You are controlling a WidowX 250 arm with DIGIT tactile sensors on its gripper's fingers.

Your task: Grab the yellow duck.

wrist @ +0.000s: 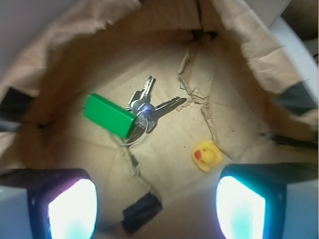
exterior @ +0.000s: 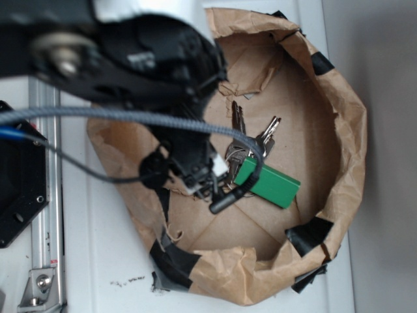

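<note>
Wrist | yellow duck [wrist: 207, 155] just beside right fingertip | end effector [wrist: 157, 206] spread wide

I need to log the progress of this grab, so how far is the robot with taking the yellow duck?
Done: the gripper hangs over the paper bag, jaws open. In hand: nothing; the yellow duck lies free on the bag floor, closer to the right finger and beyond both fingertips. The green key tag and its keys lie off to the left. Left: center on the duck, descend, close, lift.
</note>
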